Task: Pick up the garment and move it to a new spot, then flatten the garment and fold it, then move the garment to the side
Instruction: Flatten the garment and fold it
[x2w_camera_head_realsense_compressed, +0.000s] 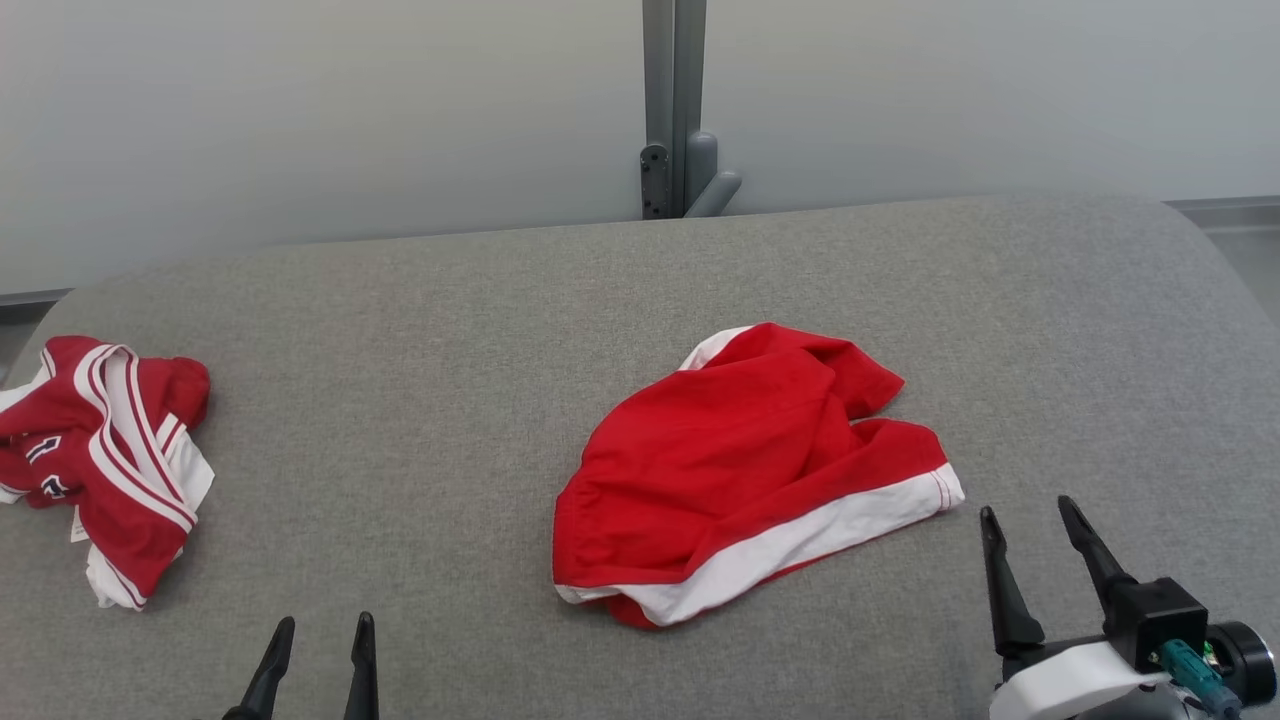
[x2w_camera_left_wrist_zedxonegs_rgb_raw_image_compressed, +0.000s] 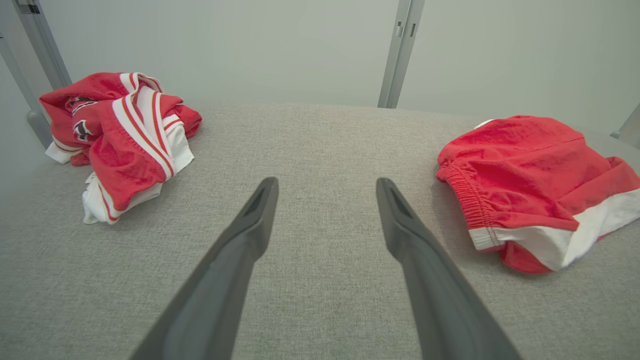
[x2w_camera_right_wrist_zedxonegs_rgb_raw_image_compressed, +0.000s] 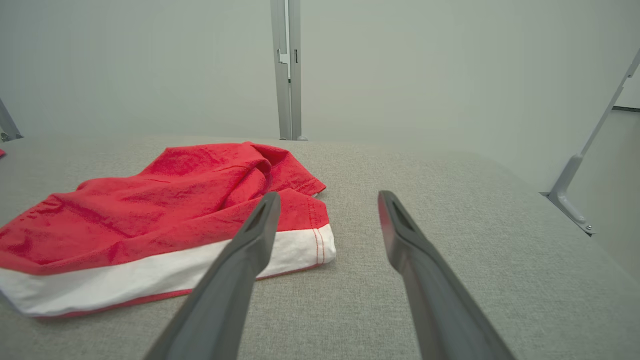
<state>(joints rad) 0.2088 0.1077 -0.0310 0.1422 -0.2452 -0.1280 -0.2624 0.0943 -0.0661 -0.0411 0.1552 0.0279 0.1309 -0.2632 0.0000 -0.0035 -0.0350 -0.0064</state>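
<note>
The grey fabric-covered table (x2w_camera_head_realsense_compressed: 420, 300) spans the head view. Near its middle lies the red garment (x2w_camera_head_realsense_compressed: 740, 470), crumpled, with a white band along its near edge. At the table's left edge sits a second garment (x2w_camera_head_realsense_compressed: 100, 450), bunched, red with white stripes, well apart from the first. The left wrist view adds the red garment's gathered elastic waistband (x2w_camera_left_wrist_zedxonegs_rgb_raw_image_compressed: 462, 200). The right wrist view adds red stitching on the white hem (x2w_camera_right_wrist_zedxonegs_rgb_raw_image_compressed: 315, 240) and a slanted metal bracket (x2w_camera_right_wrist_zedxonegs_rgb_raw_image_compressed: 571, 167) off the table's right side. The right gripper (x2w_camera_head_realsense_compressed: 1027, 506) hovers just right of the red garment, fingers spread, holding nothing. The left gripper (x2w_camera_head_realsense_compressed: 324, 620) is likewise spread and empty, over bare table between the two garments.
</note>
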